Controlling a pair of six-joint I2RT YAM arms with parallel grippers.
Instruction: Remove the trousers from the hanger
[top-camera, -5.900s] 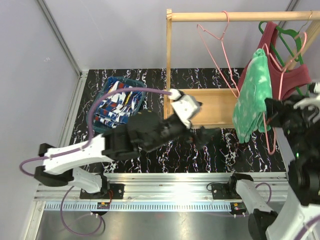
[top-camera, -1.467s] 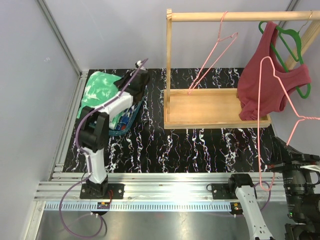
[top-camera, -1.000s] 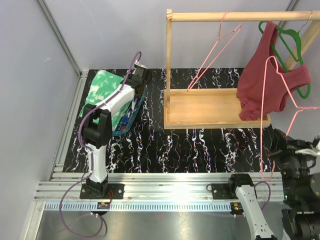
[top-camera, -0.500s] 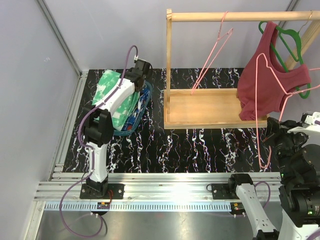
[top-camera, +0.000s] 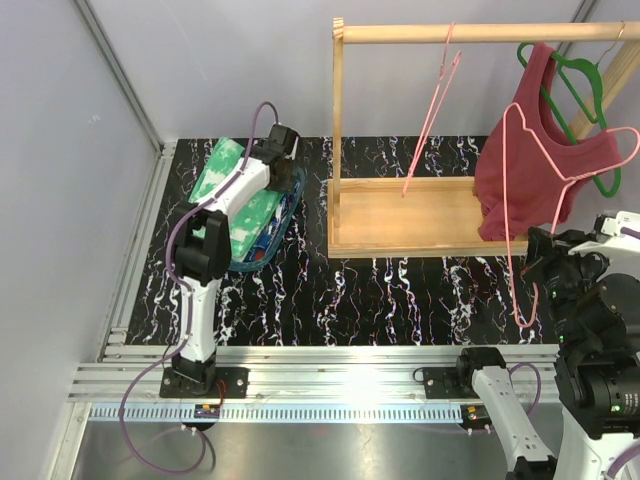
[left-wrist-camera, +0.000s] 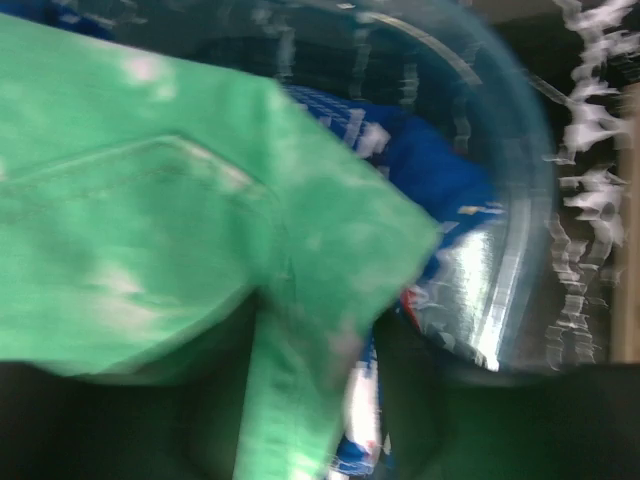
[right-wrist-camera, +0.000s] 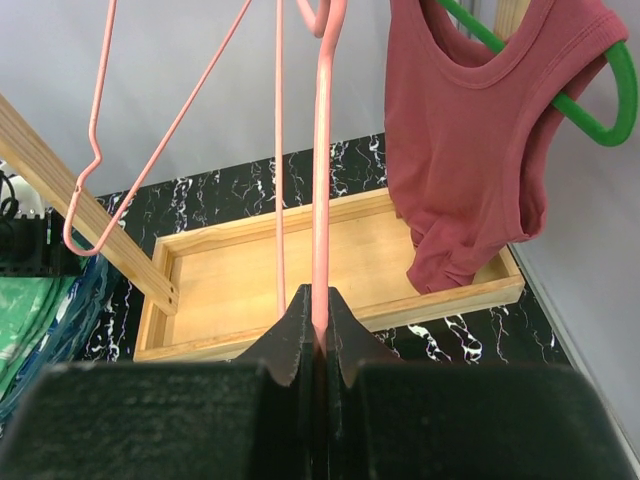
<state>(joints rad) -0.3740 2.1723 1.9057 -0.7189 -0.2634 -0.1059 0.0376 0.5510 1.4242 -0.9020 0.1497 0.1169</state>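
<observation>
The green trousers (top-camera: 226, 185) lie over the blue basket (top-camera: 272, 232) at the back left. In the left wrist view the green trousers (left-wrist-camera: 150, 220) cover the blue printed trousers (left-wrist-camera: 440, 180) inside the basket. My left gripper (top-camera: 282, 140) hovers just above them; its jaws look apart in a blurred view (left-wrist-camera: 320, 430), with green cloth below. My right gripper (top-camera: 547, 255) is shut on the wire of a bare pink hanger (top-camera: 512, 200), held upright in front of the rack; the right wrist view shows the gripper (right-wrist-camera: 320, 320) and this hanger (right-wrist-camera: 322, 150).
A wooden rack has a top rail (top-camera: 480, 33) and a base tray (top-camera: 430, 215). A second bare pink hanger (top-camera: 440, 90) hangs from the rail. A dark red tank top (top-camera: 540, 170) hangs on a green hanger (top-camera: 585, 85) at the right.
The green trousers left the pink hanger and now lie on the basket. My left arm has drawn back over the basket. My right gripper has lowered and turned the bare pink hanger toward the rack.
</observation>
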